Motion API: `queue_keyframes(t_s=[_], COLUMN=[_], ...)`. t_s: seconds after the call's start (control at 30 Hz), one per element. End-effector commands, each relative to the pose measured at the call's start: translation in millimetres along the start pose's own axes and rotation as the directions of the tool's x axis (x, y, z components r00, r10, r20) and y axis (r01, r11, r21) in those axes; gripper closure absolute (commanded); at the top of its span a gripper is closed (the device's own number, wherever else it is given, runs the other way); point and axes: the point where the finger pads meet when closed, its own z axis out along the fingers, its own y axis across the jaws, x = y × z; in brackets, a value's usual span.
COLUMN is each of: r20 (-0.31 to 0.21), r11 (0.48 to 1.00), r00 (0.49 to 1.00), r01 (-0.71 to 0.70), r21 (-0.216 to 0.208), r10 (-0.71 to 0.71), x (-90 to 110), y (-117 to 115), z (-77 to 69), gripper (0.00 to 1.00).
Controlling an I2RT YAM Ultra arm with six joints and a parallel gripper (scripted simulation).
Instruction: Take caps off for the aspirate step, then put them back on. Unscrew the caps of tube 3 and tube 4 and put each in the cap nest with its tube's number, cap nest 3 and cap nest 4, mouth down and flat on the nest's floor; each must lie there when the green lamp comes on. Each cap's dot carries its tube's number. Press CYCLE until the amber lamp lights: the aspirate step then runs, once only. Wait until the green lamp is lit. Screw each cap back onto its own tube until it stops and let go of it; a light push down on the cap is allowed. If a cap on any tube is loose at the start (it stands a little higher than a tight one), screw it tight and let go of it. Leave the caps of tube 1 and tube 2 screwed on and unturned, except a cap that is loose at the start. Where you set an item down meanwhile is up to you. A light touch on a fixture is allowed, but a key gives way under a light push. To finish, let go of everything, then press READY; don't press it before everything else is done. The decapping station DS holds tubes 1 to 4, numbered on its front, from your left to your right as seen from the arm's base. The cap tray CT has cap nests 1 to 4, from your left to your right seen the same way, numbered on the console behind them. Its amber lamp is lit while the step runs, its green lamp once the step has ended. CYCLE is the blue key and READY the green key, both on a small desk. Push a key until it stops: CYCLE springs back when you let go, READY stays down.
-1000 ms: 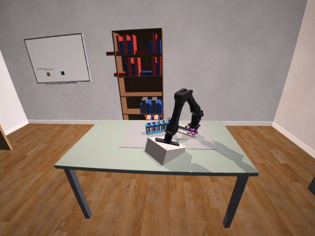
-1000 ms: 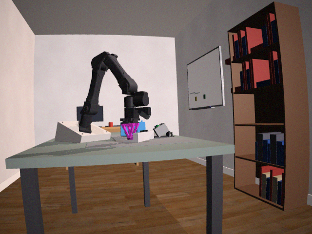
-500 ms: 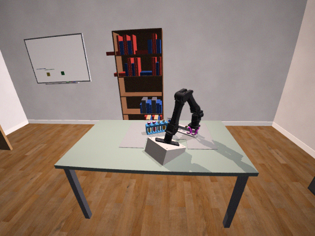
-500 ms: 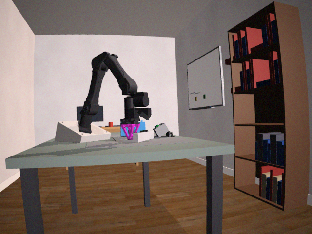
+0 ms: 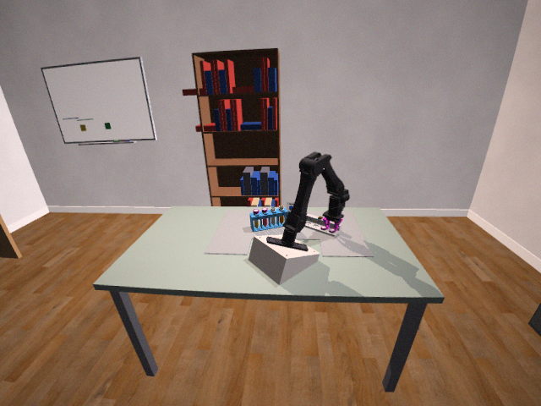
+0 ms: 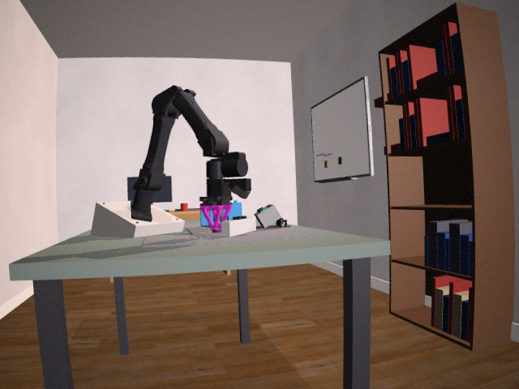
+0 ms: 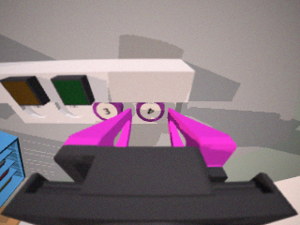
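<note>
Two caps, cap 3 (image 7: pixel 107 111) and cap 4 (image 7: pixel 150 111), lie nested; my gripper (image 7: pixel 149 112) straddles cap 4, fingers parted, gripping nothing, and rising crooked could tip it.

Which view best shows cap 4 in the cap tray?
The wrist view: cap 4 shows its numbered dot between the spread pink fingers, beside cap 3. In the top and exterior views the gripper hides it.

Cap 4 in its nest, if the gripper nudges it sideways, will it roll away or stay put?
Cap 4 looks short, round and flat-lying, so it probably slides, not rolls. The tray's console behind and cap 3 beside it likely limit travel. The gripper stands open around it.
</note>
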Motion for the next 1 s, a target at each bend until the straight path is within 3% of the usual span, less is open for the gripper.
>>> queue_keyframes(t_s=[0.0, 0.3, 0.37, 0.8, 0.97], r20=[0.028, 0.029, 0.029, 0.029, 0.029], r11=[1.0, 1.0, 1.0, 1.0, 1.0], r00=[1.0, 1.0, 1.0, 1.0, 1.0], r01=[0.001, 0.001, 0.001, 0.001, 0.001], r21=[0.005, 0.005, 0.005, 0.005, 0.005], r10=[-0.001, -0.001, -0.001, -0.001, -0.001], x=[-6, -5, -5, -3, -3], y=[-1, -1, -1, -1, -1], z=[-24.2, -69.3, -69.3, -134.3, -137.3], gripper=[0.53, 0.53, 0.53, 0.53, 0.53])
